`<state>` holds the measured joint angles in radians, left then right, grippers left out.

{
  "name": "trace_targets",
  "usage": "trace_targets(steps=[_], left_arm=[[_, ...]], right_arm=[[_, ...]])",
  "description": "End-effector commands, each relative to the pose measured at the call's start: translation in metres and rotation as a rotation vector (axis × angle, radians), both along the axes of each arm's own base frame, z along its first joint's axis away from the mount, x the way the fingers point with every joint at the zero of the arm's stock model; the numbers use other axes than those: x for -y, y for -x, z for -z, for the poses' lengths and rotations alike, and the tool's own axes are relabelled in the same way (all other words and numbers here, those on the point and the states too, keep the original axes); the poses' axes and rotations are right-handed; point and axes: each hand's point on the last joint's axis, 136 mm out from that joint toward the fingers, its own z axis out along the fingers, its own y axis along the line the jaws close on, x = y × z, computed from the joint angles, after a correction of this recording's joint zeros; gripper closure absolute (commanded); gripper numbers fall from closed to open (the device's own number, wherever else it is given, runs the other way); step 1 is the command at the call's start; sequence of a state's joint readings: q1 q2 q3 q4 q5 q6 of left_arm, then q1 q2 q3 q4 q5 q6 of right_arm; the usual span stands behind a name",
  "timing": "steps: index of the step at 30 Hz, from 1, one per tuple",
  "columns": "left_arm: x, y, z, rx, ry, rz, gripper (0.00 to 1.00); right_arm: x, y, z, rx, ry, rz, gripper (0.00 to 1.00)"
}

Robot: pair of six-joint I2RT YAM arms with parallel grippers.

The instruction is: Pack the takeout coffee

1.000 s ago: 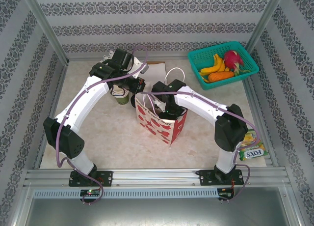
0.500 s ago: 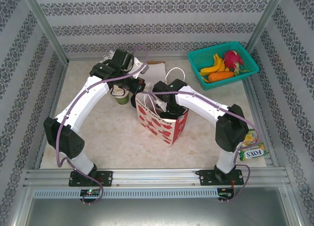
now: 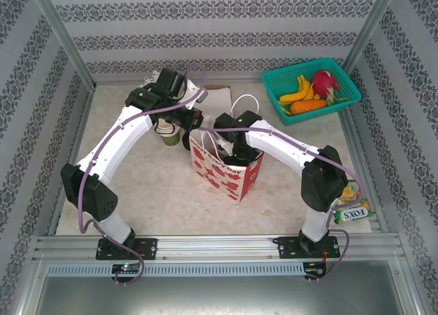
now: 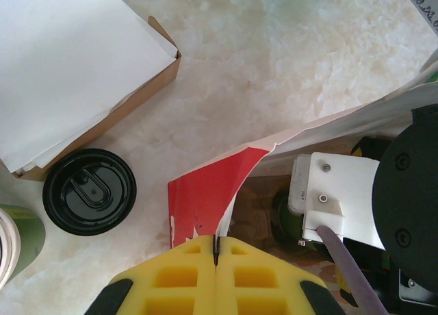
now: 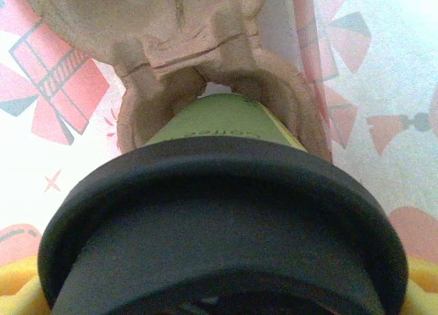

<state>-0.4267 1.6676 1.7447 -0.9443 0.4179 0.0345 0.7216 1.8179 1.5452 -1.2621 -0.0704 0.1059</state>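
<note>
**A:** Where is the takeout coffee [image 5: 219, 133]?

**B:** Down inside the paper bag [image 3: 229, 177], between the fingers of the right gripper [image 3: 237, 153], which reaches in through the bag's open mouth. On the right wrist view its black lid spans the gap from one yellow finger [image 5: 15, 282] to the other. Its green wall runs down away from the camera.

**A:** So the jaws are clamped on it?

**B:** Yes, spread wide and closed on the cup just under the lid.

**A:** What is beneath it?

**B:** The cardboard carrier [image 5: 205, 51], lying on the bag's floor. The foot of the cup is at the rim of one of its holes. I cannot tell whether it is seated in the hole.

**A:** And the left gripper [image 4: 215, 255]?

**B:** Pressed together on the bag's left rim, pinching the red-printed paper. On its wrist view the cup is a dim green patch inside the bag, right beside the right gripper's white body.

**A:** Anything near the bag?

**B:** A loose black lid [image 4: 89, 190] on the table, to the left of the bag.
</note>
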Motion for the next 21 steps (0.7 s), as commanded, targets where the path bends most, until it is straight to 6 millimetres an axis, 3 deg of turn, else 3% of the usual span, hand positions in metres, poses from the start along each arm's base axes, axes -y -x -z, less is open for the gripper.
trace_targets(steps=[1, 21], left_arm=[[0.0033, -0.0023, -0.0066, 0.047, 0.009, 0.017, 1.0], [0.005, -0.0051, -0.0089, 0.07, 0.019, 0.021, 1.0]], right_arm=[[0.0077, 0.0064, 0.0019, -0.037, 0.023, 0.021, 0.45], [0.0074, 0.0079, -0.0073, -0.044, 0.016, 0.0, 0.45]])
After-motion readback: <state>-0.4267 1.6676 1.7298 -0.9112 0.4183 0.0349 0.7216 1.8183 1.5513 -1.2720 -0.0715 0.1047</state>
